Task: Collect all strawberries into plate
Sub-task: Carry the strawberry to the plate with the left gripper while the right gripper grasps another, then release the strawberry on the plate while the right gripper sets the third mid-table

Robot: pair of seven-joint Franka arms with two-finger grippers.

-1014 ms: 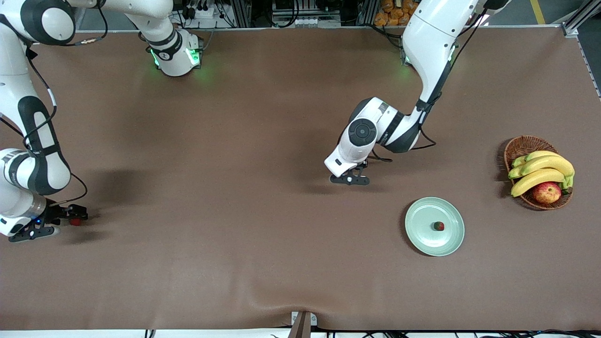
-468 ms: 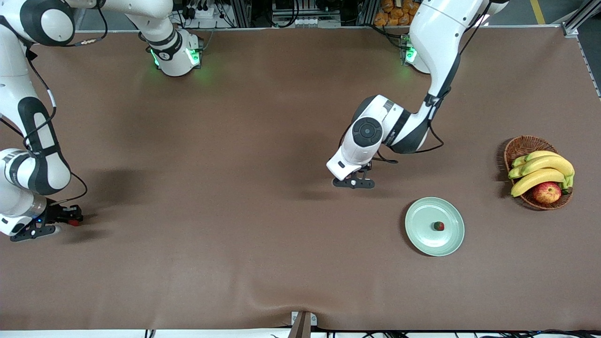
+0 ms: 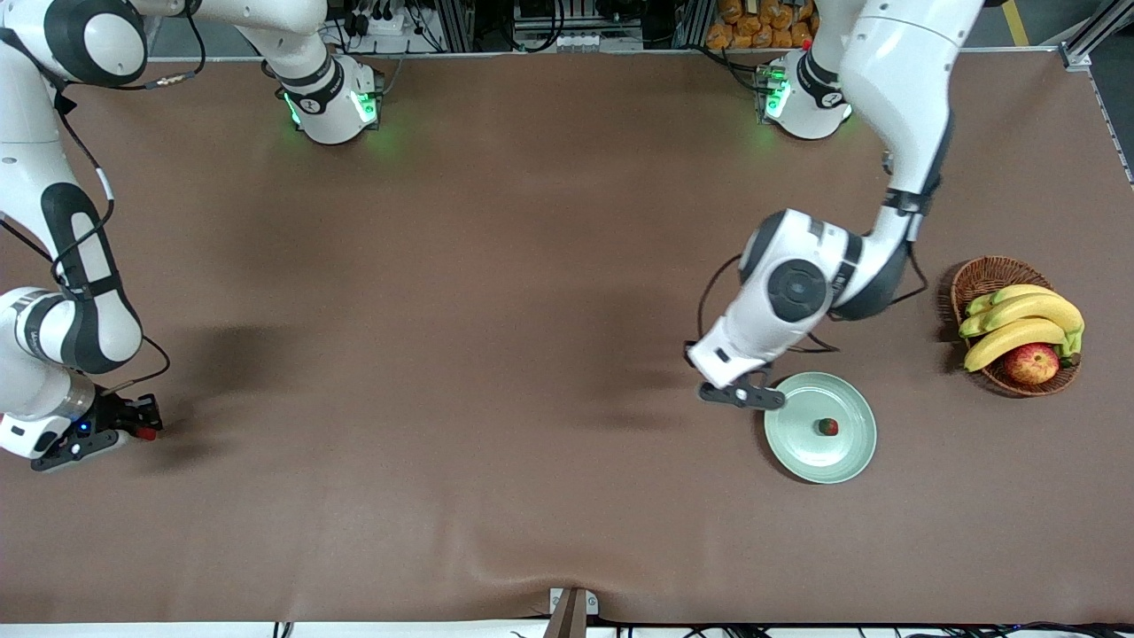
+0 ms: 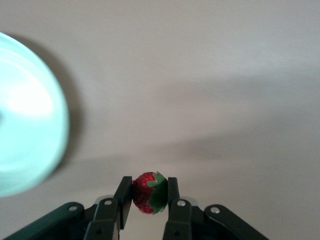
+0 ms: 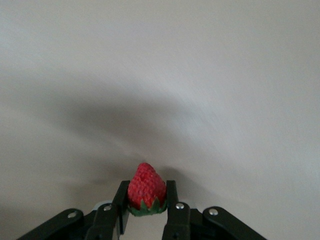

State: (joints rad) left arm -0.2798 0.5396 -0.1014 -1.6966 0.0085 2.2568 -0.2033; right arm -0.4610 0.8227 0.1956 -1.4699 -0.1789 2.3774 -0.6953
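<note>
Left claw (image 3: 742, 395), over the rim of the glossy mint-green round plate (image 3: 842, 452), pinches a seeded red strawberry (image 4: 148, 193). Right claw (image 3: 133, 424), at the right arm's end of the matte brown counter (image 3: 443, 310), clenches a conical strawberry (image 5: 146, 189). A third berry (image 3: 827, 427) lies on the plate.

A: What is seen underneath everything?
B: A wide tabletop (image 3: 461, 266) covered in brown matting, rippled at the edge nearest the front camera.

A: And along the edge where the bases are mounted?
B: Metal framing (image 3: 567, 27) and bundled cables are seen there; green light is cast onto the matting.
</note>
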